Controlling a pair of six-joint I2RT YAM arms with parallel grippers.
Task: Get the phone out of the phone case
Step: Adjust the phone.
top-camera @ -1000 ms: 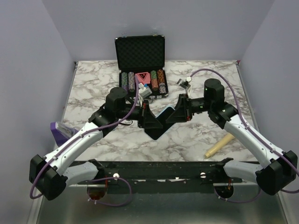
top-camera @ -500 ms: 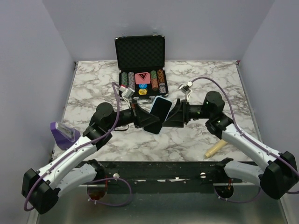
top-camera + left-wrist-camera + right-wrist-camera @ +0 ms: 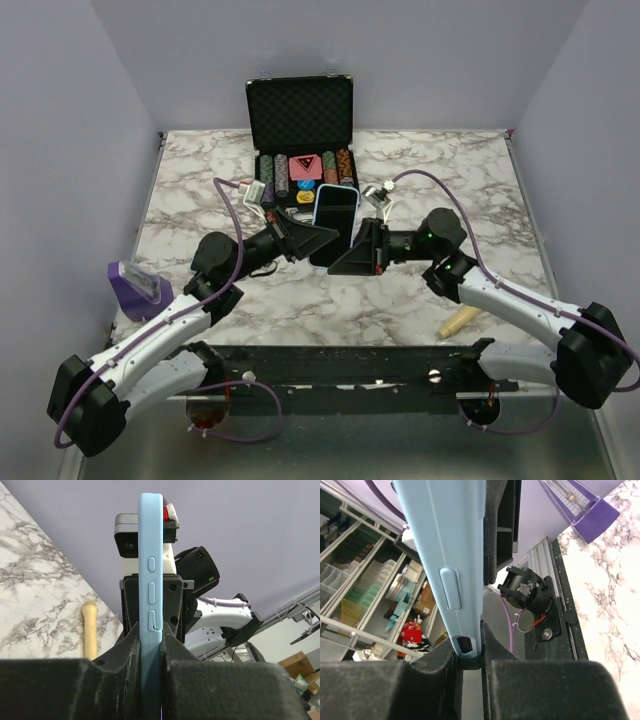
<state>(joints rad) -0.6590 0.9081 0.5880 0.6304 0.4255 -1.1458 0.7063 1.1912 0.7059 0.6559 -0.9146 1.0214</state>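
**Both Grippers Clamped on the Cased Phone, Held Off the Table**

Pinches the light blue phone case [image 3: 151, 570] with the left gripper [image 3: 150, 642], pressing both fingers [image 3: 125, 655] flat against its two broad faces near one end. Grips the same case from the opposite side with the right gripper [image 3: 468, 652], closed tight on the end that carries a small dark cutout. Holds the case lifted clear of the marble table [image 3: 200, 190], upright between the two grippers, with the phone [image 3: 335, 212] seated inside and its dark screen ringed by the blue rim. Shows raised side buttons along the case edge just past the left fingertips. Points each gripper toward the other, tips close together at the lower part of the phone. Finds an open black chip case [image 3: 300, 115] just beyond the grippers, with rows of poker chips [image 3: 335, 172] in its tray. Finds a wooden rod [image 3: 460, 320] lying on the table to the right of the right gripper, beside that arm's forearm. Finds a purple container [image 3: 135, 285] far out to the left gripper's outer side, next to the left arm.
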